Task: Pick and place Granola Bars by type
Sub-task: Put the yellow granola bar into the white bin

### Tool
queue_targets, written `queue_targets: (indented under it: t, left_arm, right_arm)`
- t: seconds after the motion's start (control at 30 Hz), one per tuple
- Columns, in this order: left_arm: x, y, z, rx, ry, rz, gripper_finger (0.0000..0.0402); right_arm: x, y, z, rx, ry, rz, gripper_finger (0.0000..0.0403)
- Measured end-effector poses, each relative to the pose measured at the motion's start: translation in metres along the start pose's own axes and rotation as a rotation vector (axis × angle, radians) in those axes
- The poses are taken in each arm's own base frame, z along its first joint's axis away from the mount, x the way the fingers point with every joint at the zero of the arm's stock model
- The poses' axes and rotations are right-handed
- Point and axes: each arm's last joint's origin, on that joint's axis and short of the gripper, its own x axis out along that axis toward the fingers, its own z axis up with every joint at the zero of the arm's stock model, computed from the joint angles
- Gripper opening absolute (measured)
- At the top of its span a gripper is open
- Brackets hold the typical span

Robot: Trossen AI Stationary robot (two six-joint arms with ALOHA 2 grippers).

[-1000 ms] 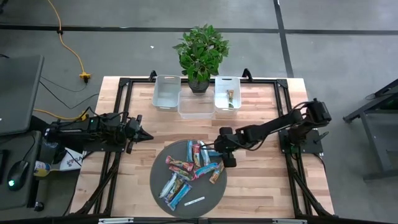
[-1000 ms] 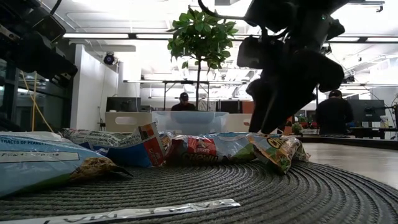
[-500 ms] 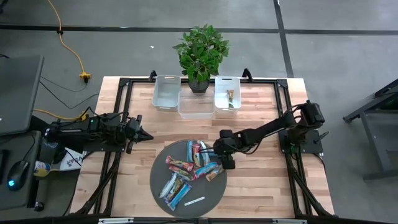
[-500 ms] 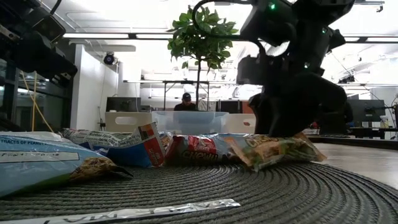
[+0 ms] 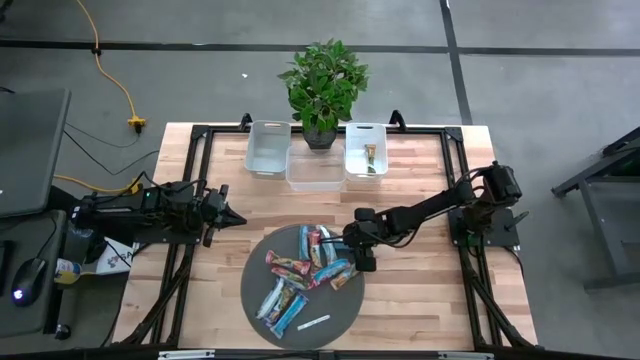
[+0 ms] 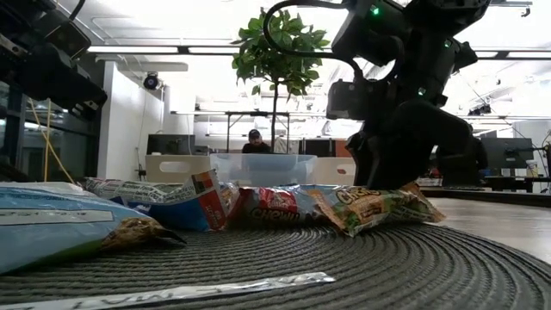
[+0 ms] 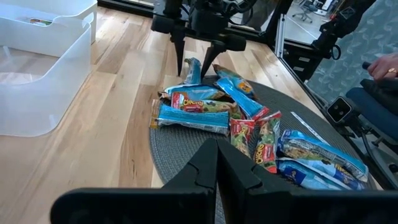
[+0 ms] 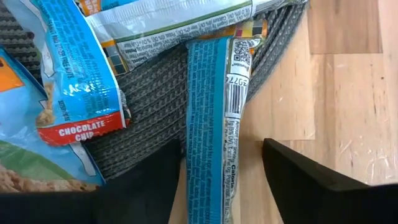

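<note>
Wooden tabletop is seen under a round grey mat [image 5: 255, 300], on which the Granola Bars [image 5: 305, 268] are heaped loosely, some overlapping. Behind them two white bins [image 5: 318, 152] and a clear one between them are lined up. The right gripper [image 5: 355, 252] is lowered at the mat's edge, its fingers spread to either side of a light blue bar [image 8: 214, 130], nothing yet clasped. The left gripper [image 5: 232, 216] is parked closed, well apart. The bars are judged light, flat and slippery in crinkly foil; they are best pinched across the narrow width, mid-length.

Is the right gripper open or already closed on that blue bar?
Open. The right gripper straddles the light blue bar at the mat's edge, with gaps showing on both sides.
</note>
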Motion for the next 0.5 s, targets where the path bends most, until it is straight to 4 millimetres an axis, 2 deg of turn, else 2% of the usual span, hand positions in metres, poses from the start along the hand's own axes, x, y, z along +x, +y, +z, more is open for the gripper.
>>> queue_targets:
  t: [0.3,0.5]
  left_arm:
    - [0.0,0.0,0.0,0.0,0.0,0.0,0.0001]
    - [0.0,0.0,0.0,0.0,0.0,0.001,0.0001]
  right_arm:
    - [0.0,0.0001,-0.0006,0.039,0.009,0.009,0.015]
    - [-0.0067,-0.0003,-0.0013,0.09,0.015,0.019,0.0129]
